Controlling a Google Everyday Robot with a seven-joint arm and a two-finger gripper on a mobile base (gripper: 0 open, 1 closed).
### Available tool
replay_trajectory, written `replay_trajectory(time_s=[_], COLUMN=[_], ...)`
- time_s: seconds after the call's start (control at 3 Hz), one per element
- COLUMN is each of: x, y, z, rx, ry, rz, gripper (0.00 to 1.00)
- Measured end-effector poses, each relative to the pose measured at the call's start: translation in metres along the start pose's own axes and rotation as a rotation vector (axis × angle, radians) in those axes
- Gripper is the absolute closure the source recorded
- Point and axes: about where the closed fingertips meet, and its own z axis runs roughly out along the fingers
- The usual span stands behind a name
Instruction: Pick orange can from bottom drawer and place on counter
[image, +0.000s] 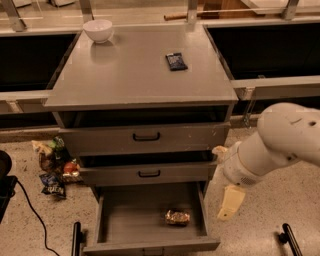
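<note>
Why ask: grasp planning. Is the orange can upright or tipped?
Tipped: the orange can lies sideways in the bottom drawer; gripper hangs right of it.

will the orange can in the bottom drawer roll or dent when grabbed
The orange can seems to lie on its side, so a nudge may roll it. Its shiny skin may slip or dent. The gripper hangs right of the bottom drawer.

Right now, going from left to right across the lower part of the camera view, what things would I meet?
A pile of snack wrappers → orange can, lying in the open bottom drawer → gripper, hanging just right of that drawer.
</note>
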Motion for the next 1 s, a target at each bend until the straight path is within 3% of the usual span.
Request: replay_trajectory(time_s=[0.67,1.0], x=[0.053,0.071], y=[-0.008,-0.009], z=[0.094,0.146], rx=[0.029,-0.011], ry=[-0.179,-0.232], rz=[0.013,0.035], gripper=[0.00,0.00])
